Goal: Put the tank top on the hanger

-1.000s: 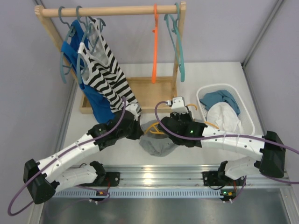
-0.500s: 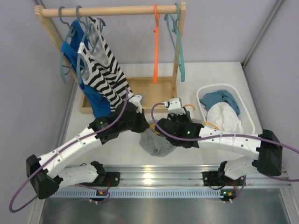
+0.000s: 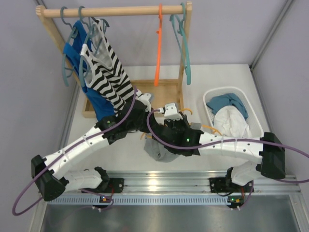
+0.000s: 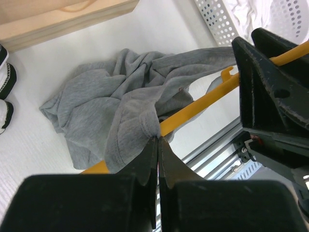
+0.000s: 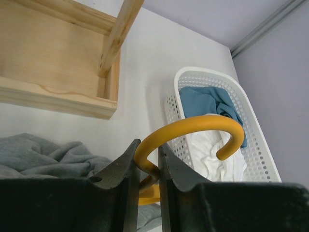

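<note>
- The left arm and right arm are built of white moulded links set between bulky black joint housings.
- A purple cable loops along each arm.
- A small green light glows on the right arm's black wrist section.
- The left gripper and right gripper are matte black, with tapering fingers.
- The bases are black.

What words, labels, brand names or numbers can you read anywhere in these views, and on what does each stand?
No text can be read in any view.
A tiny reddish mark on the grey tank top may be a label, but it is too small to read.
</note>
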Robot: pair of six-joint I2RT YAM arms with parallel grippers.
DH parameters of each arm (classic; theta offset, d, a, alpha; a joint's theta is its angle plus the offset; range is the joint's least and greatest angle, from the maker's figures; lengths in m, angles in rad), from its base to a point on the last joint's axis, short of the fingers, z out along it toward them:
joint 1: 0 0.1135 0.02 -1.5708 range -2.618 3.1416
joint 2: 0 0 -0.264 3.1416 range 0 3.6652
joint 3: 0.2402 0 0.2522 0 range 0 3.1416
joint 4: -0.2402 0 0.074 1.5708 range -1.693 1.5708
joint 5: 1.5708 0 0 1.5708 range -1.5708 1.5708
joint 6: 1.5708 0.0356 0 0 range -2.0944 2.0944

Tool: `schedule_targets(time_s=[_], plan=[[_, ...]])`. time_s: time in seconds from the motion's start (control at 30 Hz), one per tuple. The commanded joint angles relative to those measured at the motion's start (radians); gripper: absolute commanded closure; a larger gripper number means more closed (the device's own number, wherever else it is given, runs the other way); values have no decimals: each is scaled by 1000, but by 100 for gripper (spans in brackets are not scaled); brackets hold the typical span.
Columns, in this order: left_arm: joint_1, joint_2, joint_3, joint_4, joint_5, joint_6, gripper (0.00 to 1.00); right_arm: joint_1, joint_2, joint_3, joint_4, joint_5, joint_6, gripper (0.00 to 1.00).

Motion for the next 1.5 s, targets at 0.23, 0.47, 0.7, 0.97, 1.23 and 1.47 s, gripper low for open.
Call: schedule_targets(time_s=[0.23,0.47,0.7,0.97,1.23,1.47], plan=[[-4,4,0,146,34,-41,96,34,-18,52,117,-18,-10,100],[-2,-16,-22,165,48,-35,68,37,-32,47,127,-21,-27,100],[-2,-91,-82,183,33,6,54,39,-21,52,106,-16,-40,100],[4,-242,-133,238,-21,138,46,39,-36,47,103,-35,-66,100],[21,-240,-182,254,110,278,45,39,-44,43,106,-55,-86,100],[39,-203,-187,263,210,367,44,39,-53,43,107,-58,-106,100]])
